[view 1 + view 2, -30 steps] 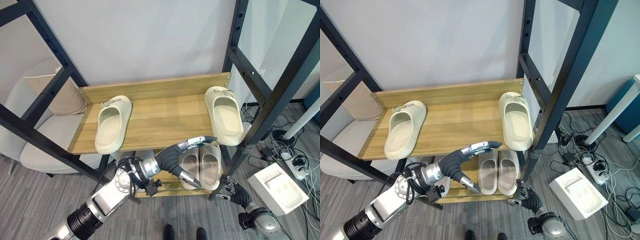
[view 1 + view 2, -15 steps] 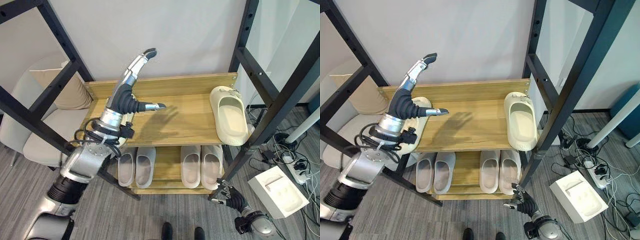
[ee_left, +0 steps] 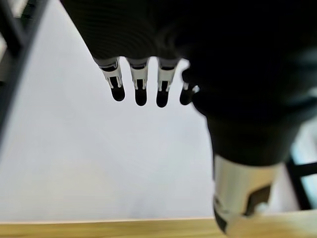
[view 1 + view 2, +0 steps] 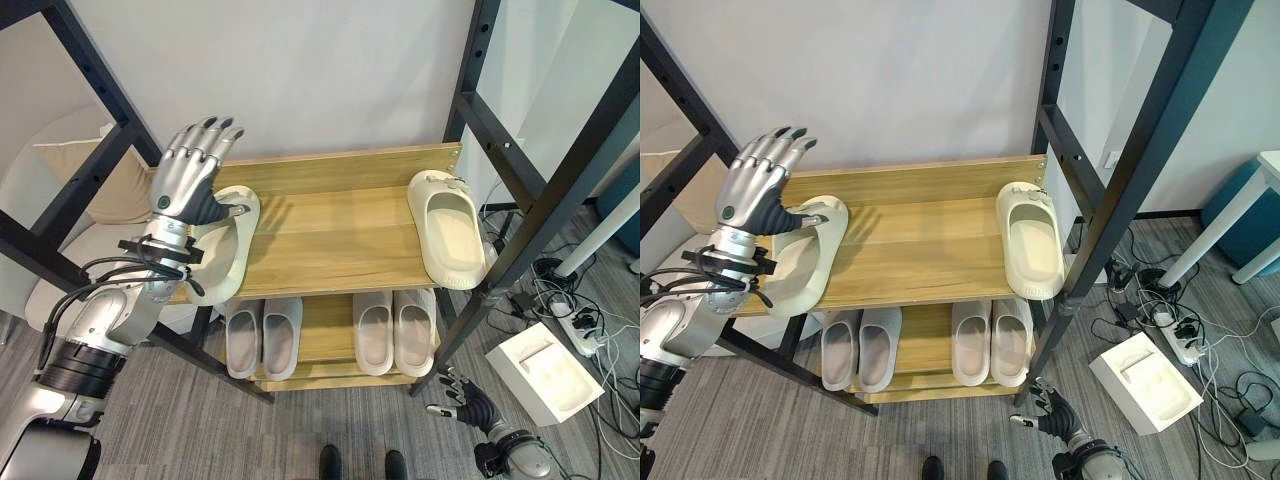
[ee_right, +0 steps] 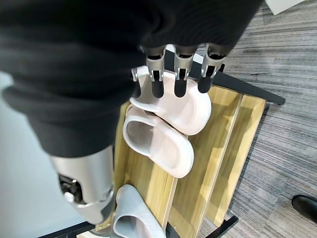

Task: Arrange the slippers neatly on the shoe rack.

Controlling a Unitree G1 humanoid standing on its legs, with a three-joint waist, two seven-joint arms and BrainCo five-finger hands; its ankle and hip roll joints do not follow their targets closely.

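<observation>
My left hand (image 4: 190, 175) has swung back from mid-shelf and now hovers, fingers spread and empty, over the left slipper (image 4: 225, 250) on the top shelf (image 4: 330, 235). Its mate (image 4: 447, 240) lies far right, so the pair remains apart.

Open robot hand (image 3: 198, 59) before white wall (image 3: 74, 158)

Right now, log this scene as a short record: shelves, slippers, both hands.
top shelf: two cream slippers, far apart
left cream slipper: at the shelf's left end, heel at the front edge
right cream slipper: at the right end, by the black frame post
lower shelf: grey pair and beige pair, side by side
left hand: open, raised over the left cream slipper
right hand: open, low near the floor
</observation>
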